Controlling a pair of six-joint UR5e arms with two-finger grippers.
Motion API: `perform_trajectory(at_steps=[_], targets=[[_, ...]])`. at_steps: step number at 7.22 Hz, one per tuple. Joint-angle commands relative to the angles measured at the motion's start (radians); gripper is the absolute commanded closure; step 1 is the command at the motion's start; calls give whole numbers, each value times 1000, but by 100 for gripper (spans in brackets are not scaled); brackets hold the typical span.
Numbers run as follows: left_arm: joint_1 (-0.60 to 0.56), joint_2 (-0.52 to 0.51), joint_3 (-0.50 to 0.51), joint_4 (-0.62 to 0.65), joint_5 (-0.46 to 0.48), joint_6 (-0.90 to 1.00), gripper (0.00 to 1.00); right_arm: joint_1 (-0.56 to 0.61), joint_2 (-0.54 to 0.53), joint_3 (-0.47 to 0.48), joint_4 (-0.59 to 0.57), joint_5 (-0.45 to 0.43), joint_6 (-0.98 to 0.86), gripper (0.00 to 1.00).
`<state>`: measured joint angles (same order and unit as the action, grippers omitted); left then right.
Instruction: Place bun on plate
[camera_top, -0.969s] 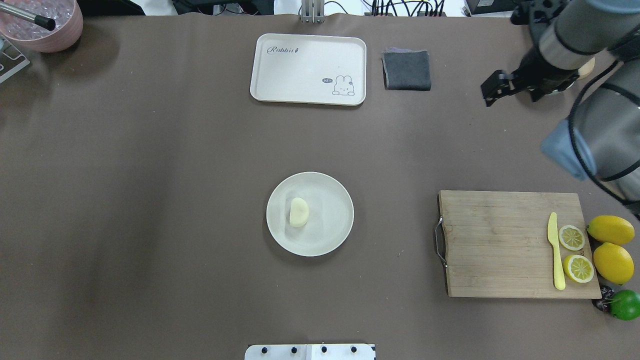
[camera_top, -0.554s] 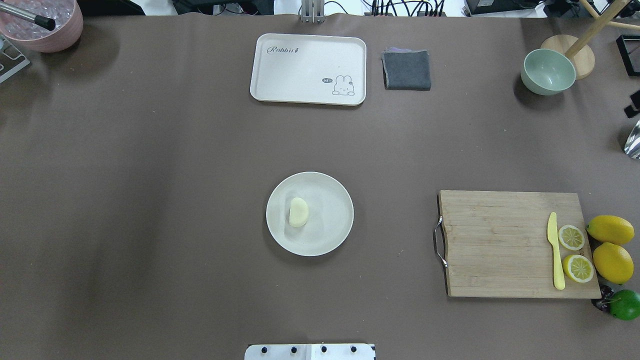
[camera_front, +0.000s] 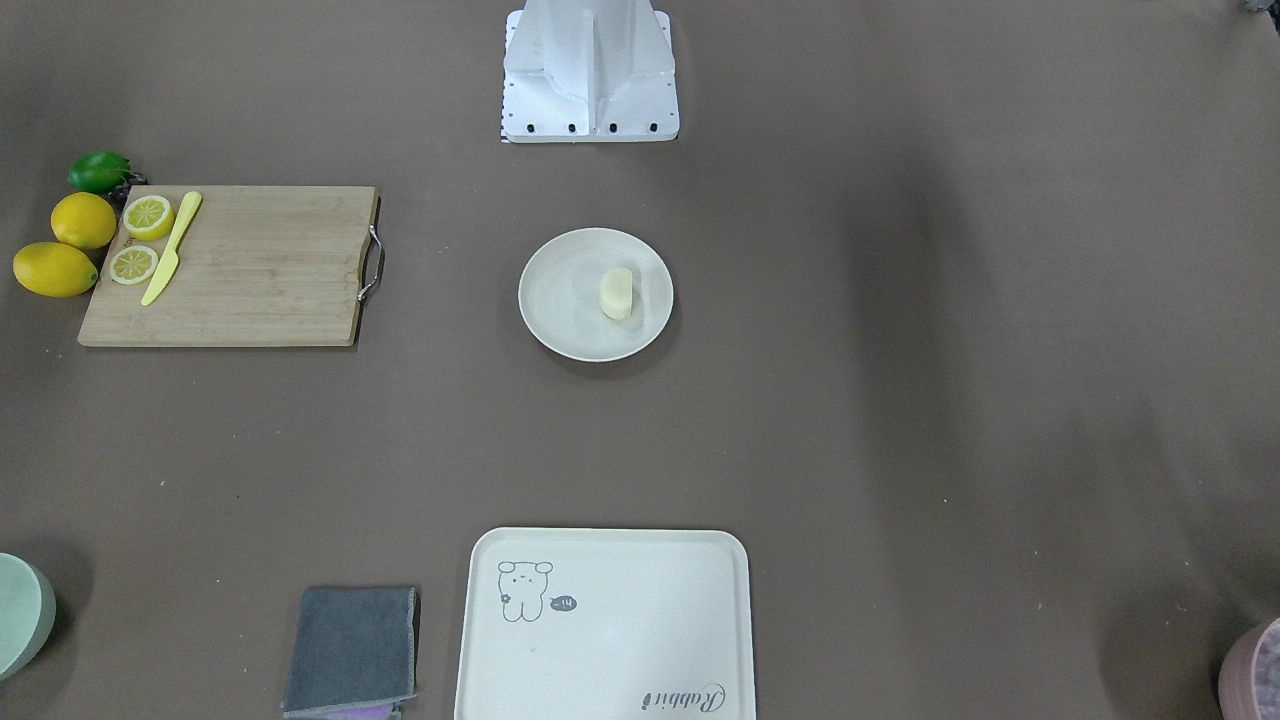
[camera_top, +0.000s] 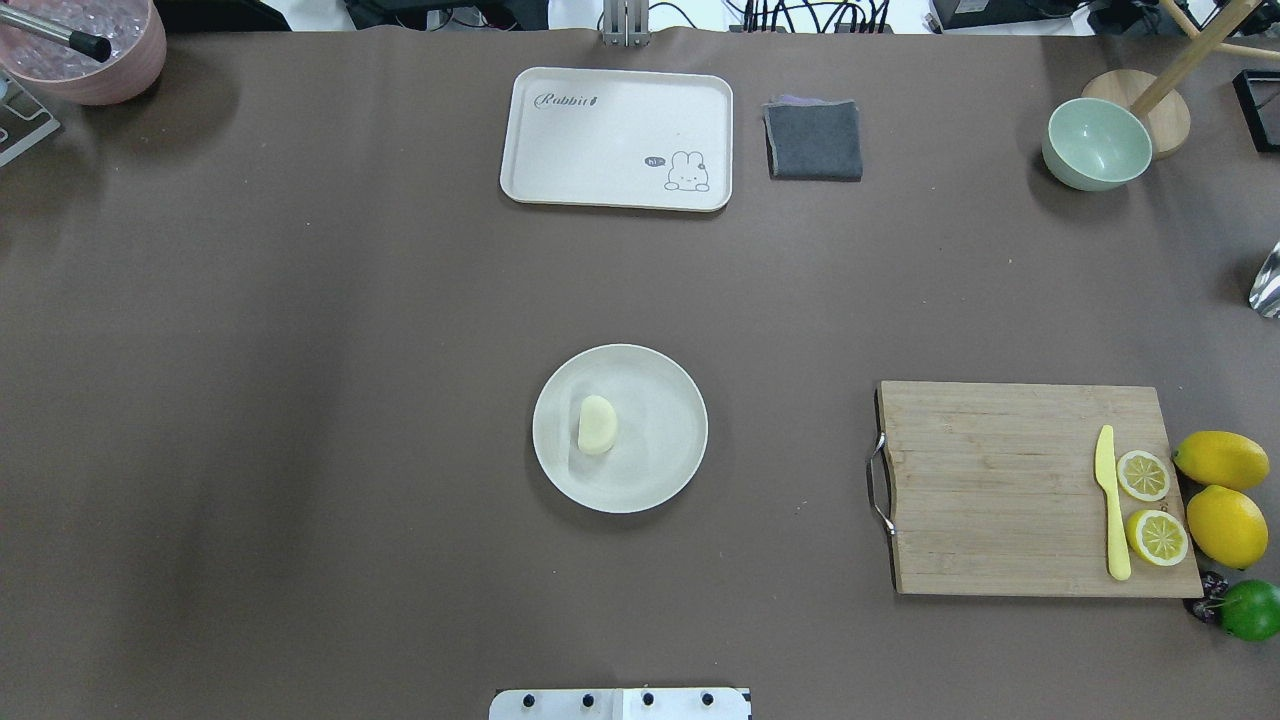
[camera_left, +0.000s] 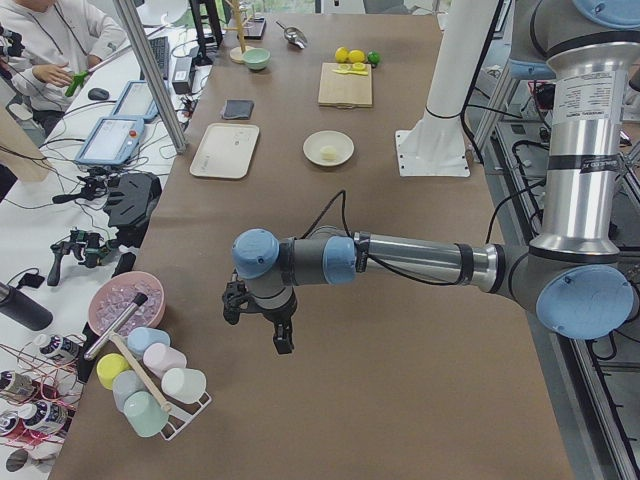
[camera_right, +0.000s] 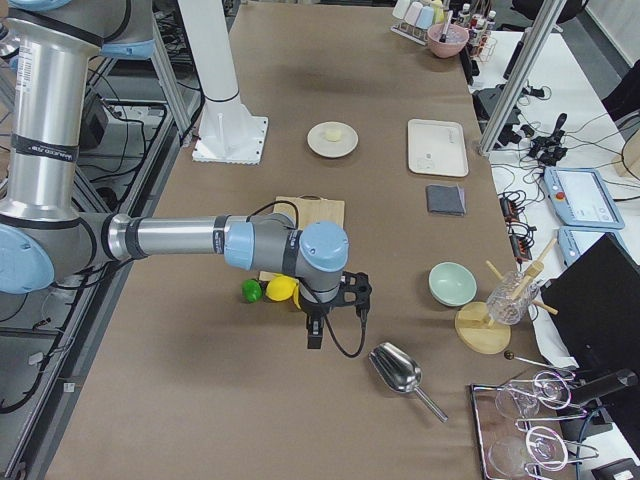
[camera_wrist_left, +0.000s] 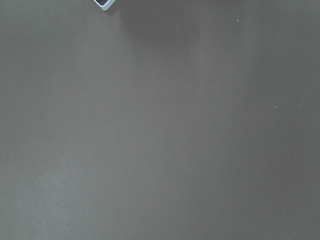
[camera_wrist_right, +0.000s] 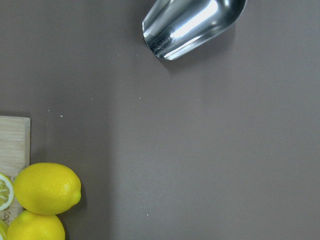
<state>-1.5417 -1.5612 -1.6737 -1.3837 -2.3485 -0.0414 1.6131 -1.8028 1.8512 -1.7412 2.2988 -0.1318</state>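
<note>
**Q:** Where is the task item?

**A:** The bun (camera_top: 597, 424) lies on the plate (camera_top: 655, 488), toward 9 o'clock of the dish's centre in the overhead view. It is inside the rim and nothing else touches it. I judge the placement done.

**Q:** State of each tool?

**A:** The left tool (camera_left: 258, 325) hangs over bare counter (camera_top: 300, 400), well apart from the plate. The right tool (camera_right: 335, 310) hangs near the whole lemons (camera_wrist_right: 47, 188) and the metal scoop (camera_wrist_right: 192, 22). Each shows only in a side view, but both are released and open. Neither wrist camera shows anything held.

**Q:** Hazards from here?

**A:** There are three, all judgement:
- The bun is rounded and sits off-centre. A knock to the plate or counter could roll it toward the rim at 9 o'clock.
- A low sweep of the right arm could strike the scoop or push the lemons against the cutting board (camera_top: 1000, 490), which lies at 3 o'clock of the plate.
- An arm crossing the middle of the counter too low could clip the plate and undo the result.
</note>
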Motion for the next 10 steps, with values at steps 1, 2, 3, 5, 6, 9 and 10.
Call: perform_trajectory(at_steps=[1, 2, 3, 5, 6, 9, 10], targets=[[0, 1, -1, 0, 0, 0, 2, 27, -27, -25, 11, -19, -5, 0], [-1, 3, -4, 2, -6, 0, 2, 25, -27, -29, 12, -21, -5, 0], [0, 3, -5, 2, -6, 0, 2, 27, -33, -30, 12, -24, -6, 0], [0, 3, 0, 2, -5, 0, 2, 25, -29, -27, 12, -19, -5, 0], [0, 3, 2, 3, -5, 0, 2, 25, -27, -27, 12, -19, -2, 0], [0, 16, 2, 3, -5, 0, 2, 25, -26, -23, 12, -19, 0, 0], [0, 16, 2, 3, -5, 0, 2, 25, -24, -21, 12, -19, 0, 0]])
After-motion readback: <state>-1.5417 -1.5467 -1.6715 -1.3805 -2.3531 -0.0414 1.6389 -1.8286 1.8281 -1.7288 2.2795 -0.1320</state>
